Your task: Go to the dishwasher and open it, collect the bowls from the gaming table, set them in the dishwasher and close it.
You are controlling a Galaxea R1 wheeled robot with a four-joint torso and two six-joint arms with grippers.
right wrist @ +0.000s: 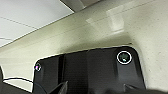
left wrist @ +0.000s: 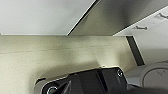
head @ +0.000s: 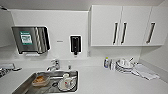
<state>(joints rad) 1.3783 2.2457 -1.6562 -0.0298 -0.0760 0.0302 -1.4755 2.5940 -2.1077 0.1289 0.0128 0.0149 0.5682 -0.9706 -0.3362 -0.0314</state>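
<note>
Two pincers: state cannot be told.
Sink (head: 25,86): front-left corner of desk (head: 105,80), dishes inside.
Dishwasher (left wrist: 117,15): steel front, apparently closed.
Progress: opening and bowl collection remain.

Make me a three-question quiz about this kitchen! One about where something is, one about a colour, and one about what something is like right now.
1. Where is the tap?
A. behind the sink
B. on the wall cupboards
C. on the floor

2. What colour are the wall cupboards?
A. red
B. white
C. green

3. What is the sink like right now?
A. covered by a lid
B. full of foam
C. holding dishes

Answers: 1 A, it stands at the sink's back edge. 2 B, the doors are white with dark handles. 3 C, a cup and other dishes lie inside.
</note>
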